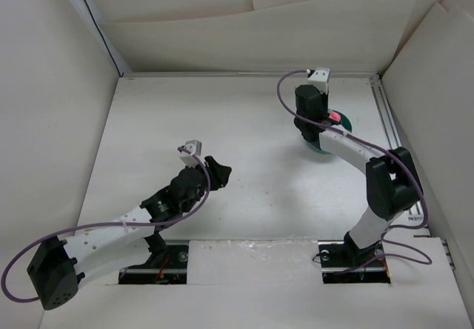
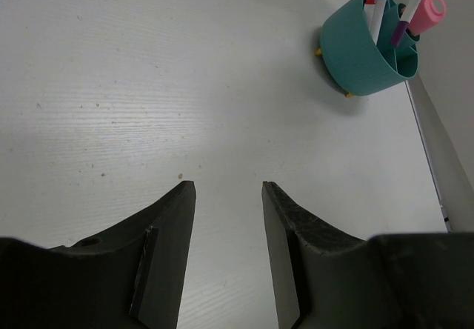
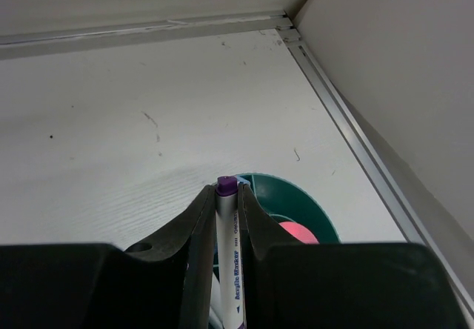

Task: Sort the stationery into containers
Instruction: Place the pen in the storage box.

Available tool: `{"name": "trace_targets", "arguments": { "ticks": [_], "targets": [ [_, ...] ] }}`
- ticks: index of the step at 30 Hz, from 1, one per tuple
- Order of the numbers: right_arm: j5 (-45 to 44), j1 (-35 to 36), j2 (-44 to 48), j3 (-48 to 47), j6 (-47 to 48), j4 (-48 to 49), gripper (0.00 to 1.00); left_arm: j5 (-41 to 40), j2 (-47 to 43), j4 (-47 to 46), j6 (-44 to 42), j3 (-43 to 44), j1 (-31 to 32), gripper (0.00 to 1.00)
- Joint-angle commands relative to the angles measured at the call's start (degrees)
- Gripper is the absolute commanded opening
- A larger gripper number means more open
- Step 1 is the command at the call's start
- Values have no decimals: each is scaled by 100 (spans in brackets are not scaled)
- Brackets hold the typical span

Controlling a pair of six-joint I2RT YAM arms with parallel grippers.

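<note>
while the left gripper (image 2: 226,188) is hanging well above the near part of the white table (image 2: 148,84), its jaws are standing apart and nothing is lying between them. farther out and to the right, the right gripper (image 3: 224,195) is pinching a thin white pen (image 3: 227,251) with a purple tip, its fingers pressing on both sides of the barrel and the tip poking out just past them. the purple end is reaching the mouth of the teal organiser cup (image 2: 359,55), which is sitting on the table close to the metal rail (image 3: 355,144) along the right wall. inside the cup a pink-capped marker (image 2: 429,9) is standing upright just beside the held pen, and white pens (image 2: 376,14) with blue and red tips are leaning in a neighbouring compartment. beyond the cup, the pale back wall (image 1: 259,40) is closing off the table.
</note>
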State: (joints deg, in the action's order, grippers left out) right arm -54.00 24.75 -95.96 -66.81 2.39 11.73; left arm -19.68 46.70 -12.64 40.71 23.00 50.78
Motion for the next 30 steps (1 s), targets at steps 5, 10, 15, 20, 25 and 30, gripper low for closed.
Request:
{"name": "trace_targets", "arguments": {
  "ticks": [5, 10, 15, 20, 25, 30],
  "targets": [
    [-454, 56, -229, 106, 235, 392, 0, 17, -82, -230, -98, -15, -25, 38],
    [-647, 109, -423, -8, 235, 445, 0, 17, -82, -230, -98, -15, -25, 38],
    [-927, 222, -476, -8, 235, 506, 0, 17, -30, -230, -150, -15, -25, 38],
    [-1007, 346, -529, 176, 104, 506, 0, 17, -29, -230, -151, -15, -25, 38],
    [-1147, 504, -529, 229, 51, 506, 8, 17, -29, -230, -151, -15, -25, 38],
    [-1210, 557, -467, 282, -11, 506, 18, 17, -82, -230, -151, -15, -25, 38]
  ]
}}
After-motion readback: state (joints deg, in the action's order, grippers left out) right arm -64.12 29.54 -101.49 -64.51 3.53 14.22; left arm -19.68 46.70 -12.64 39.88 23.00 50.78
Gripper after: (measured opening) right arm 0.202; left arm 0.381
